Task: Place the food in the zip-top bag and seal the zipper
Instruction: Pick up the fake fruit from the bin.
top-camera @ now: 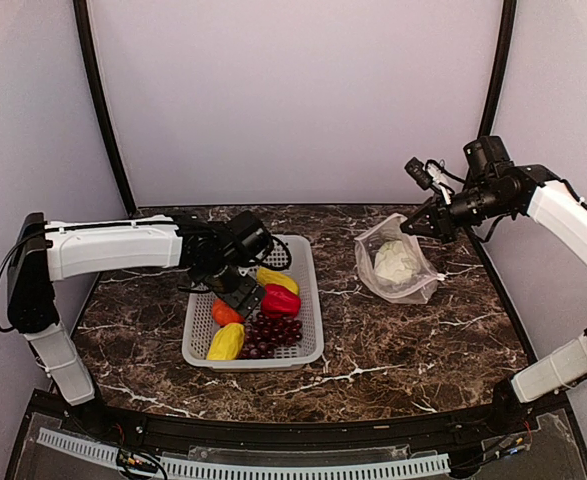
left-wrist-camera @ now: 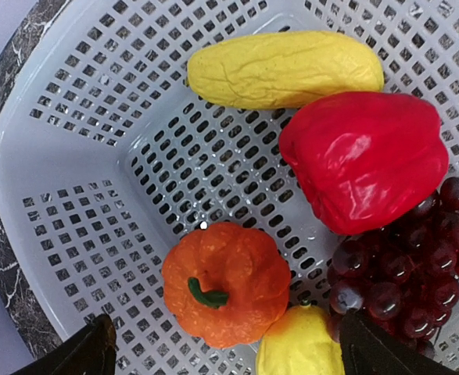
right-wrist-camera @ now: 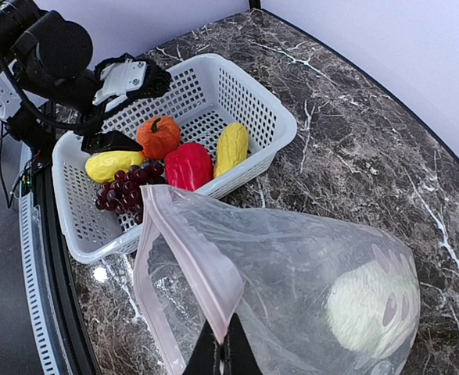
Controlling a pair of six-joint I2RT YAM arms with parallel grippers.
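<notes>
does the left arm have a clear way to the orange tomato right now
Likely yes. The left gripper hangs open right above the tomato, which lies uncovered in the basket, framed by both fingers. A yellow piece touches its side and might crowd one finger.

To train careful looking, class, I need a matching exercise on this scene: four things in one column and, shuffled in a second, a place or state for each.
Column A
1. cauliflower
2. orange tomato
3. right tool
4. left tool

Column B
a. open, over the basket
b. inside the zip-top bag
c. in the basket, beside a yellow piece
d. shut on the zipper strip

Pairs: 1-b, 2-c, 3-d, 4-a
</notes>
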